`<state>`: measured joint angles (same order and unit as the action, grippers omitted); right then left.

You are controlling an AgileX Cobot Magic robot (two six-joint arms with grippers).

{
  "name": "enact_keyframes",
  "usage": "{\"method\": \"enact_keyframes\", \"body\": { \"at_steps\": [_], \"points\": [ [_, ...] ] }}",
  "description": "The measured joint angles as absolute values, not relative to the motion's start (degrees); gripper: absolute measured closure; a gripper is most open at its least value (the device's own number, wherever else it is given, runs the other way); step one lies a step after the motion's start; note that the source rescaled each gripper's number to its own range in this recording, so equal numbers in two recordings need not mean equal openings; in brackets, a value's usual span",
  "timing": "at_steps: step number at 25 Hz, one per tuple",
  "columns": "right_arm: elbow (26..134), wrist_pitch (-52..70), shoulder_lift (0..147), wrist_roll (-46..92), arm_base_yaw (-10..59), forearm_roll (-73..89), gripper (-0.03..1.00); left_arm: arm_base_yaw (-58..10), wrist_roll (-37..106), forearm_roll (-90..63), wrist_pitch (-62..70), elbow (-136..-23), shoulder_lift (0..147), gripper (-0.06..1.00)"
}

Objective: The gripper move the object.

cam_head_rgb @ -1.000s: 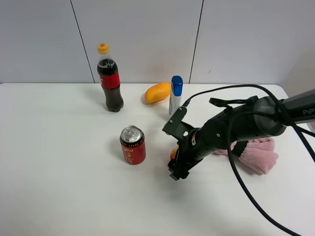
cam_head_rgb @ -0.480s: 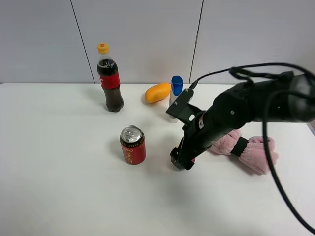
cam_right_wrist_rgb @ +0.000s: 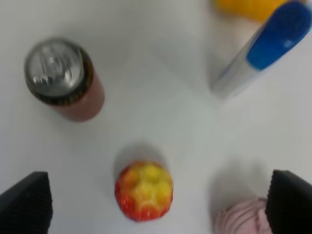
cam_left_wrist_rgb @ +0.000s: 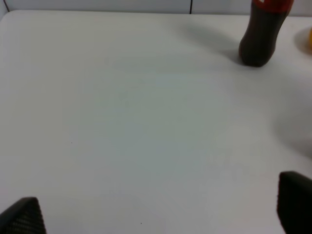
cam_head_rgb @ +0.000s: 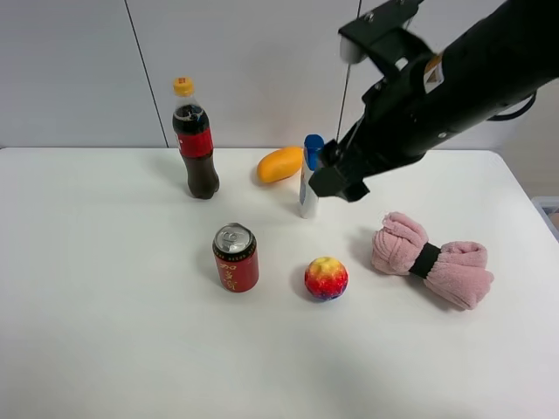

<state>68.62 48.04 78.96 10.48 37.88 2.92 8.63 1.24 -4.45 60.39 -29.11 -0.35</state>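
The object, a small round ball mottled red, yellow and orange with a blue patch, lies free on the white table, to the right of the red can. My right gripper hangs high above the table, behind the ball, on its thick black arm. In the right wrist view the ball lies far below, between the two spread fingertips; this gripper is open and empty. My left gripper is open and empty over bare table. It is out of the exterior high view.
A red can stands left of the ball. A cola bottle, an orange mango and a blue-capped white bottle stand at the back. A rolled pink towel lies to the right.
My right gripper, which was down around the ball, has let go and risen up and back. The ball now lies uncovered on the table.
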Motion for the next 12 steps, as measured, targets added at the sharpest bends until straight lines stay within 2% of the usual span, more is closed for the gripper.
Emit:
{"method": "enact_keyframes", "body": {
  "at_steps": [4, 8, 12],
  "points": [
    [72.61, 50.11, 76.58, 7.09, 37.44, -2.08, 0.31, 8.63, 1.24, -4.45, 60.39, -29.11, -0.35, -0.06],
    [77.40, 57.31, 74.14, 5.03, 35.67, -12.70, 0.17, 8.63, 1.24, -4.45, 60.39, -29.11, -0.35, -0.06],
    [80.89, 64.38, 71.49, 5.88, 27.89, -16.67, 0.14, 8.63, 1.24, -4.45, 60.39, -29.11, -0.35, -0.06]
  ]
}}
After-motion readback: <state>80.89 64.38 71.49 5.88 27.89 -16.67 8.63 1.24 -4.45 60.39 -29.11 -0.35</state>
